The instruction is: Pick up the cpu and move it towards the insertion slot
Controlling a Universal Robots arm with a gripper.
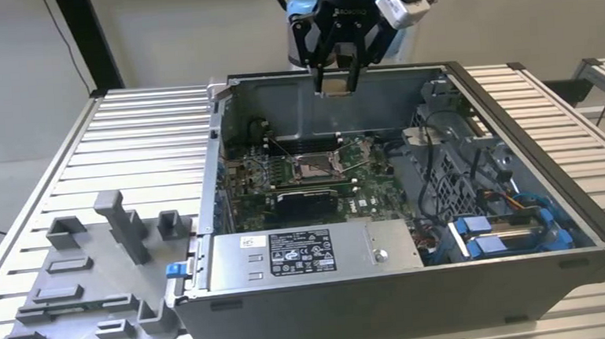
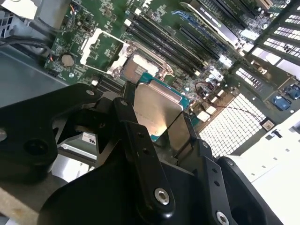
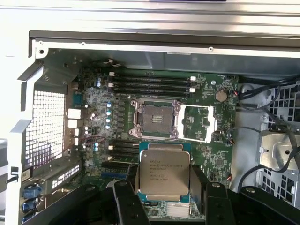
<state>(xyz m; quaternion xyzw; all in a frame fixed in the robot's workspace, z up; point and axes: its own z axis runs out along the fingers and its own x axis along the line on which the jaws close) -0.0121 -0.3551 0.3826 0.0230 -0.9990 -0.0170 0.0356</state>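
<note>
The cpu (image 1: 335,91) (image 3: 163,174) (image 2: 154,110) is a thin square plate with a silvery top and a green edge. My gripper (image 1: 337,84) (image 3: 164,183) (image 2: 157,118) is shut on it, one black finger on each of two opposite sides. It hangs high above the open computer case, over the case's far wall in the exterior view. The insertion slot (image 1: 315,166) (image 3: 157,119) (image 2: 140,65) sits on the green motherboard below, with its metal frame flipped open beside the tan centre. In both wrist views the cpu is a little off to one side of the slot.
The case walls (image 1: 403,81) ring the motherboard. A white-labelled metal box (image 1: 297,256) and a black block (image 1: 308,206) lie at the near side, and drive bays with blue parts (image 1: 506,232) are on the exterior view's right. A grey fixture plate (image 1: 88,269) rests on the slatted table.
</note>
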